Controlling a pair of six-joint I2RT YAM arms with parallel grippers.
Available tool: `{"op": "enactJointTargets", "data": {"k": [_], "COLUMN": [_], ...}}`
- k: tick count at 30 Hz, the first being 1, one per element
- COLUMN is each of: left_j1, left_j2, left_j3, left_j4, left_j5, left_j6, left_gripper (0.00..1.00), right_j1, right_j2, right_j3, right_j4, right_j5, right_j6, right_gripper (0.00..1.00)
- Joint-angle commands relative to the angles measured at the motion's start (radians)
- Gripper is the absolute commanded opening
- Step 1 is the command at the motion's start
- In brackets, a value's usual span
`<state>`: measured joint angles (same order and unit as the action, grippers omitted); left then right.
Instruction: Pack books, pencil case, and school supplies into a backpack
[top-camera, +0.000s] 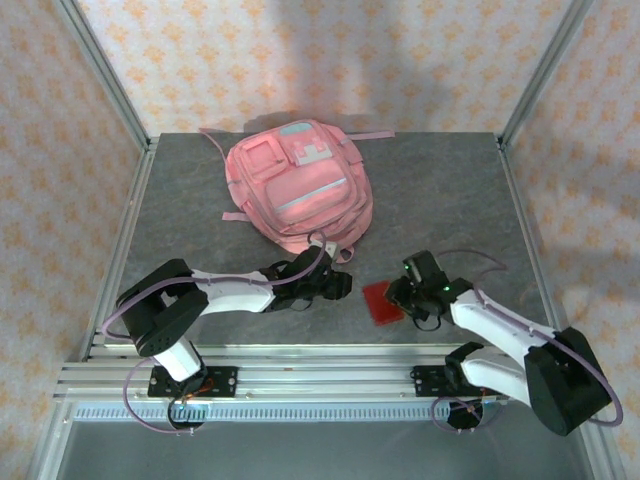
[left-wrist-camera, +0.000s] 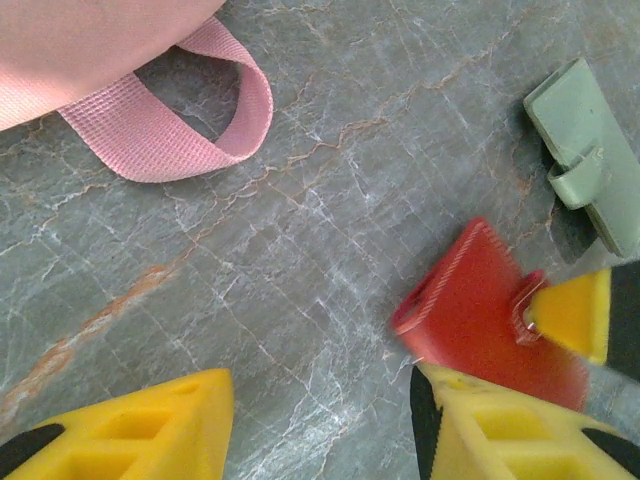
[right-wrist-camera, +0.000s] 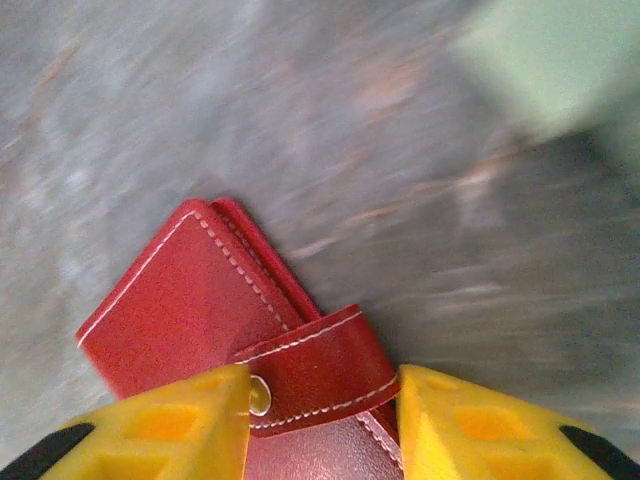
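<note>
- Backpack (top-camera: 300, 185) is lying flat toward 12 o'clock on the table (top-camera: 450, 200), front pockets up. I cannot tell whether its main opening is unzipped.
- Red pad (top-camera: 381, 301) is lying on the table at 5 o'clock from the backpack, near it but apart. The grey-green wallet (left-wrist-camera: 585, 150) is sitting just beside the pad, at its 1 o'clock in the left wrist view.
- Right gripper (right-wrist-camera: 322, 400) is straddling the pad's stitched closure tab (right-wrist-camera: 320, 355), one yellow finger at 9 o'clock of the tab and one at 3. The view is blurring, so I cannot tell if the fingers are truly clamped or only flanking it.
- Left gripper (left-wrist-camera: 320, 380) is hovering with its fingers apart over bare table, near the pink strap loop (left-wrist-camera: 190, 130) at its 11 o'clock.
- Step in hand, by my reading: picking up the red pad.
- Doing it well: pinch the pad's full thickness, not the tab alone, since the tab may flex and let the pad swing. Confirm a firm hold before raising. Lift straight up, avoiding the wallet. The left gripper is not placed for holding the bag open.
</note>
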<state>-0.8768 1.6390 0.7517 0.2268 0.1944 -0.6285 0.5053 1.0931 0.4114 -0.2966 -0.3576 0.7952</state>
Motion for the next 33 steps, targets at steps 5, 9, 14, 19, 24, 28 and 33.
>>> {"op": "enactJointTargets", "data": {"k": [5, 9, 14, 19, 24, 28, 33], "left_j1": [-0.001, -0.002, -0.010, -0.026, -0.042, -0.043, -0.044], "left_j2": [0.022, 0.054, 0.107, 0.160, 0.223, 0.243, 0.250], "left_j3": [0.047, 0.084, 0.135, 0.186, 0.240, 0.238, 0.236], "left_j4": [-0.064, -0.110, -0.181, -0.258, -0.361, -0.363, -0.346], "left_j5": [-0.020, 0.015, 0.036, -0.009, -0.073, -0.069, -0.070], "left_j6": [0.008, 0.012, 0.024, 0.036, 0.077, 0.082, 0.086], "left_gripper": [0.48, 0.43, 0.39, 0.29, 0.12, 0.07, 0.07], "right_j1": [0.029, 0.024, 0.010, 0.009, 0.009, 0.010, 0.010], "right_j2": [0.006, -0.022, -0.034, -0.046, -0.043, -0.020, -0.044], "right_j3": [0.040, 0.055, 0.028, -0.032, -0.084, -0.110, -0.130], "right_j4": [0.162, 0.064, 0.004, 0.034, 0.081, 0.163, 0.296], "right_j5": [-0.077, 0.014, 0.038, 0.015, -0.030, -0.113, -0.187], "right_j6": [-0.007, -0.027, -0.040, -0.018, -0.001, -0.006, 0.002], "right_gripper": [0.44, 0.46, 0.51, 0.51, 0.51, 0.49, 0.44]}}
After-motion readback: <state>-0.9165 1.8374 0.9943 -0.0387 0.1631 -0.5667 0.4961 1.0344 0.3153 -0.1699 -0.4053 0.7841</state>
